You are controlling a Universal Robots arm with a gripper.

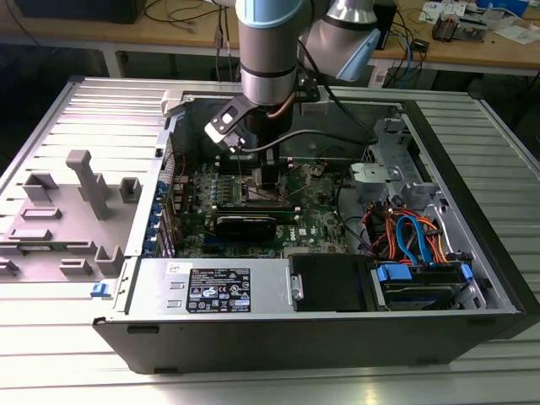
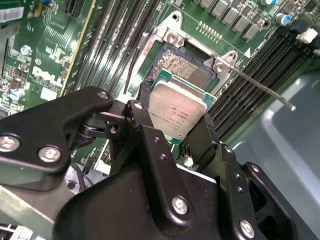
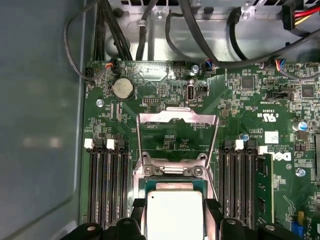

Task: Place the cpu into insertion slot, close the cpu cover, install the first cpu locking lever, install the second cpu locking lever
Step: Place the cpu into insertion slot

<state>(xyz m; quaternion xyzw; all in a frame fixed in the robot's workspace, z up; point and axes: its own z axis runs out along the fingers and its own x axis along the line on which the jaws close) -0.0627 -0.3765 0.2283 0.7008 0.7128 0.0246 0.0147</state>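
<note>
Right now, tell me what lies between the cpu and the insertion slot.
Nothing: in the second wrist view the gripper holds the cpu over the bare insertion slot.

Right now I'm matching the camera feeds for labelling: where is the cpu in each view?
Exterior view: hidden under the gripper.
Second wrist view: the cpu sits between the black fingers.
First wrist view: the cpu between those fingers, beside the open cpu cover.
Shared landmark: the memory slots on both sides.
</note>
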